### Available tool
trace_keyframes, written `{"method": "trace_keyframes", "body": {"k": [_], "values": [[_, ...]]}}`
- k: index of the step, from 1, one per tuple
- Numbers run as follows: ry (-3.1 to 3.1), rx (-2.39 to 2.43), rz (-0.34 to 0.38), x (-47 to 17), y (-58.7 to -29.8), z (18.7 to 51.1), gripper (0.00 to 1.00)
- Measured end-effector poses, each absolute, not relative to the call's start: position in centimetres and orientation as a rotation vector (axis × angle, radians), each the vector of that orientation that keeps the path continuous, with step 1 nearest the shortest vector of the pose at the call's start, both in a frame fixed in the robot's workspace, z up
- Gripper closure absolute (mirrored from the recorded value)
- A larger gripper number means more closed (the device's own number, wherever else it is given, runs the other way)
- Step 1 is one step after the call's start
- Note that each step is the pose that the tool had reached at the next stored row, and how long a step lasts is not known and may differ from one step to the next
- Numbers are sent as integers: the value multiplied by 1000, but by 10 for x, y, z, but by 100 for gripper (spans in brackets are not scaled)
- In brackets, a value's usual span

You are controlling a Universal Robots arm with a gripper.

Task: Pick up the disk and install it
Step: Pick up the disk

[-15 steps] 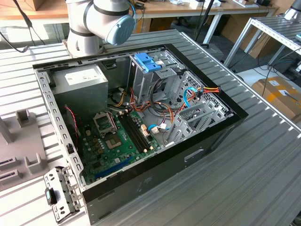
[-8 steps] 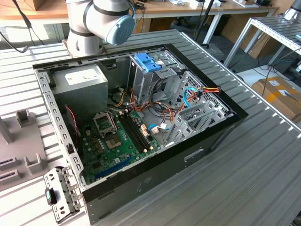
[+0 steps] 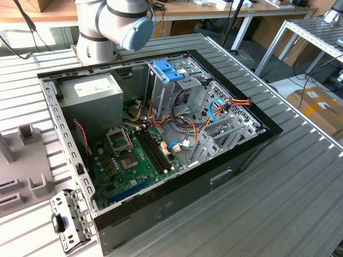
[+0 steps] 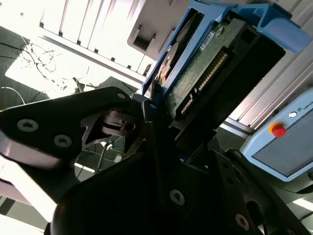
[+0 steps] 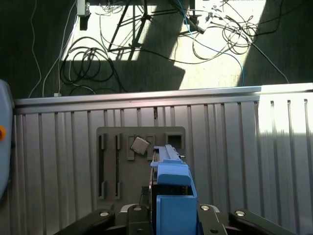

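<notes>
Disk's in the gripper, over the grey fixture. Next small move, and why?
Probably carry it toward the open computer case, holding height. In the second wrist view the gripper is shut on the disk; in the first wrist view it hangs above the grey fixture on the ribbed table, touching neither. The pick looks done, and the drive cage sits inside the case.
</notes>
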State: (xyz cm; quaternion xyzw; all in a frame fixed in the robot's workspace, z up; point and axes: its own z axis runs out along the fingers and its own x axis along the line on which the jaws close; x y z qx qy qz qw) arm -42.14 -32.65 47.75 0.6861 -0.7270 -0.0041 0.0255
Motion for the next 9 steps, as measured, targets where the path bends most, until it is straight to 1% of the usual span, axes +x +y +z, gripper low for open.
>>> {"method": "trace_keyframes", "body": {"k": [9], "values": [[-2248,2121,-13,-421,-331,477,64]]}}
